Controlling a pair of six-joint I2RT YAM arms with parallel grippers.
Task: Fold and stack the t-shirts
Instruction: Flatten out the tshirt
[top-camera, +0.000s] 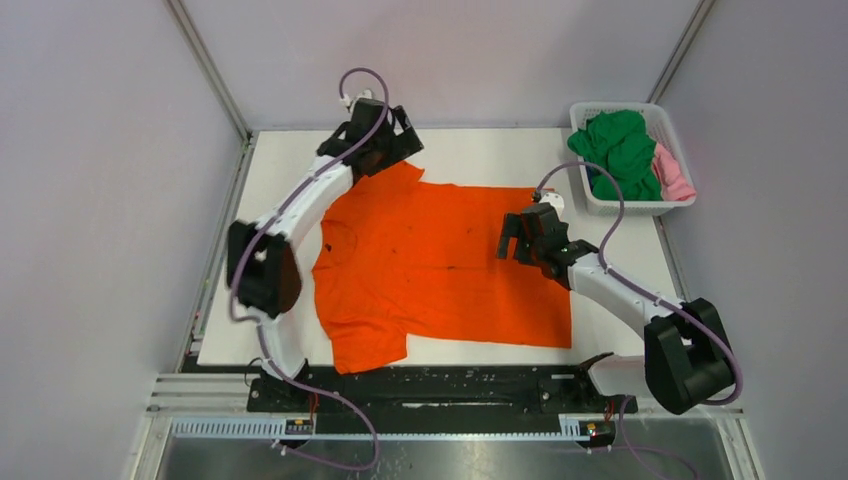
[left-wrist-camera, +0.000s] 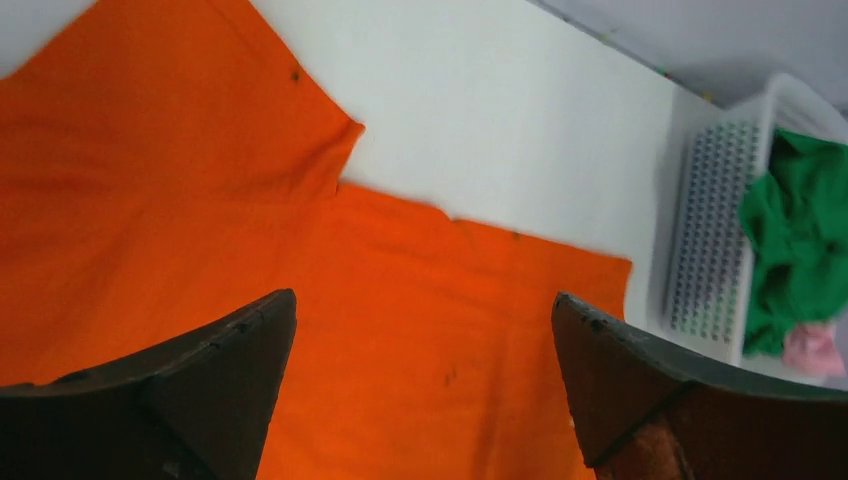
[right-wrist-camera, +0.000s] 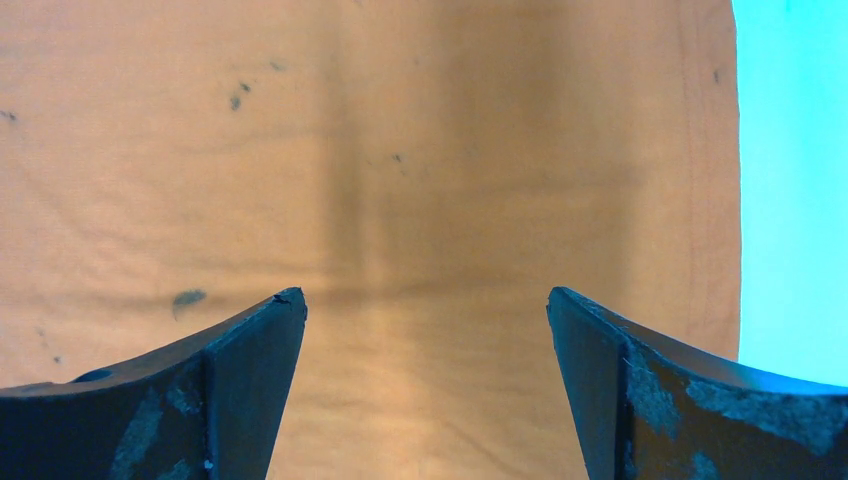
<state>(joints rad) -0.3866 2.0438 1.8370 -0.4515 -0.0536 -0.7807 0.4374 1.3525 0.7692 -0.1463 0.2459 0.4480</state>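
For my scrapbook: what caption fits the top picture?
Left gripper and right gripper, both open, above a spread orange t-shirt.

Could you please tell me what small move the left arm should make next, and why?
Probably bring the left tool back toward the front, over the collar end, and pinch it to fold inward: the orange t-shirt lies spread flat, and this tool, like the right tool, hovers open and empty.

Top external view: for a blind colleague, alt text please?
An orange t-shirt lies flat on the white table, left end effector over its far sleeve, right end effector over its body. A basket holds green and pink shirts.
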